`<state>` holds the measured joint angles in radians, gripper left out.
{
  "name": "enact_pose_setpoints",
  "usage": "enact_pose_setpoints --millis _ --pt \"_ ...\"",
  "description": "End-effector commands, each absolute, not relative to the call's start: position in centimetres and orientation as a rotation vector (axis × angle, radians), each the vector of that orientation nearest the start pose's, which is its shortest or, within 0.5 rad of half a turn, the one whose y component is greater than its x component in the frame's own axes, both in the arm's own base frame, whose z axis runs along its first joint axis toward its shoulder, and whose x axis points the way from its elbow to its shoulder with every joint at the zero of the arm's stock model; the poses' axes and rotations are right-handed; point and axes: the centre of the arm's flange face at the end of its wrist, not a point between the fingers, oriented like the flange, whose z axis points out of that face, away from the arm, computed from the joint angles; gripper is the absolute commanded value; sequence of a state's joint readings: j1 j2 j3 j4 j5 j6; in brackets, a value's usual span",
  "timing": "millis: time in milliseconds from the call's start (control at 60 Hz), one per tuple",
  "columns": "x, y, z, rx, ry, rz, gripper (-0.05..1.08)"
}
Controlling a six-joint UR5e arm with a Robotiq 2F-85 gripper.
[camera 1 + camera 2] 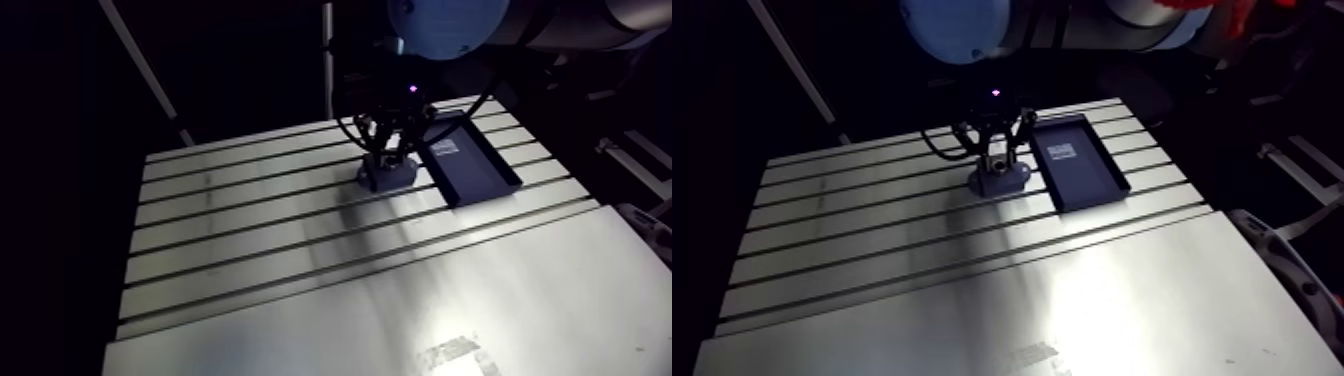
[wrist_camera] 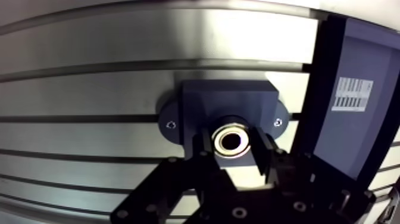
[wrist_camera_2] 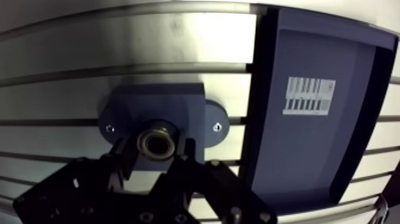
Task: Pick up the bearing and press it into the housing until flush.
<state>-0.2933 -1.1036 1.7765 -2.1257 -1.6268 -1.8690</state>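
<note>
Finding: silver ring bearing [image 2: 232, 140] at the bore of the dark blue flanged housing block [image 2: 229, 100]
In the wrist view the black two-finger gripper [image 2: 233, 146] pinches the bearing between its fingers, directly over the bore. The arm view shows the whole dark blue rectangular tray [image 1: 475, 175], just beside the housing on the slotted aluminium table [image 1: 250, 230]; the bearing cannot be made out there

Gripper [image 3: 156, 150] fingers pinch the bearing [image 3: 156, 142] at the housing [image 3: 172, 104] bore on slotted table [image 3: 119, 47]; dark tray [image 3: 309, 161] with barcode label [image 3: 308, 95] sits beside the housing.
</note>
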Motion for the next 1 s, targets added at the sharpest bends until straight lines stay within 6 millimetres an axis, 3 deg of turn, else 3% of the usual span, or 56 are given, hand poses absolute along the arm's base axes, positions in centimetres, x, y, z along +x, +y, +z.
enact_pose_setpoints --millis 17,1000 --pt "-59.81 4.79 18.79 -0.011 3.014 0.030 0.65" --pt "-59.60 4.75 18.55 -0.011 3.008 0.029 0.65"
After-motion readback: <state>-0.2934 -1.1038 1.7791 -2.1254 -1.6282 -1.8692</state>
